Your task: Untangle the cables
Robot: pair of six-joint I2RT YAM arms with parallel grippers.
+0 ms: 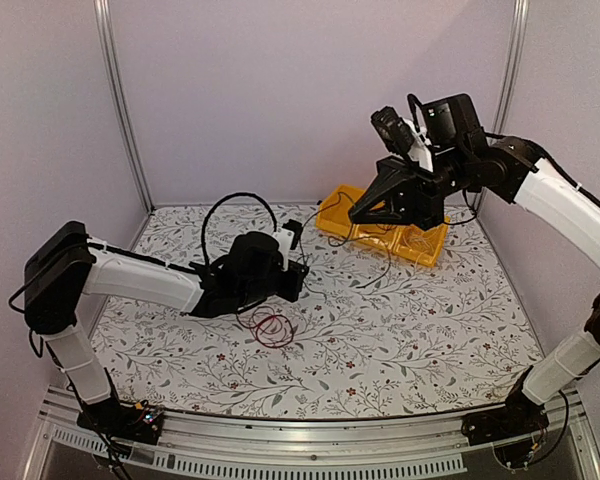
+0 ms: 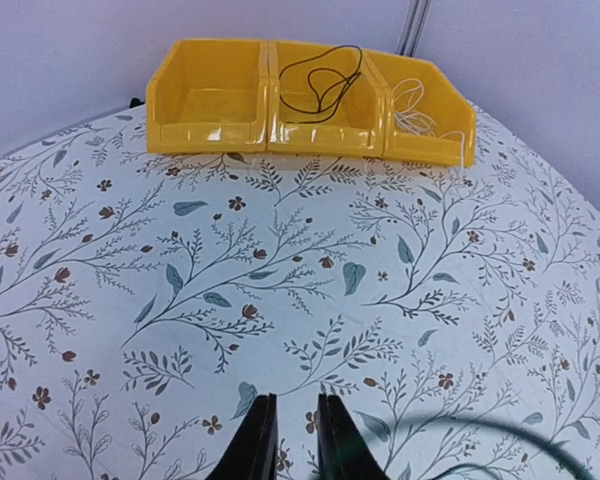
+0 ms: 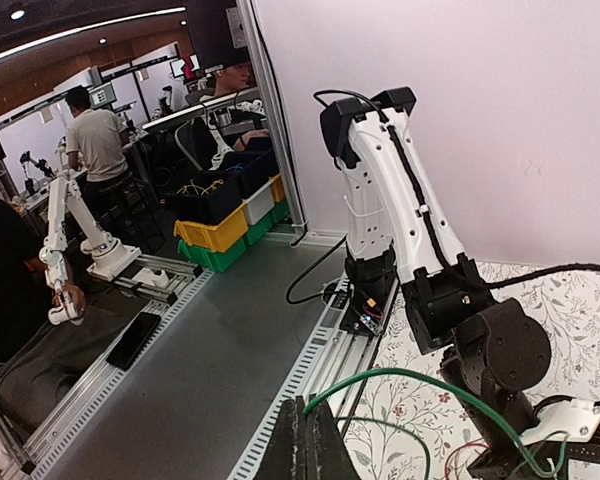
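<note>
A red cable [image 1: 272, 328] lies coiled on the floral tablecloth just in front of my left gripper [image 1: 302, 272]; it also shows in the right wrist view [image 3: 458, 455]. My right gripper [image 1: 358, 214] is raised above the yellow bins and is shut on a thin green cable [image 3: 420, 380], which sags down toward the left gripper. In the left wrist view, the left gripper [image 2: 290, 398] is low over the cloth, its jaws a little apart with only cloth between them. The green cable [image 2: 480, 425] shows there as a blur beside the right finger. A black cable [image 2: 320, 85] lies in the middle bin and a white cable [image 2: 412, 105] in the right bin.
Three joined yellow bins [image 1: 335, 222] stand at the back of the table, right of centre; the left bin [image 2: 210, 135] holds nothing. White walls and metal posts close the back and sides. A metal rail runs along the near edge.
</note>
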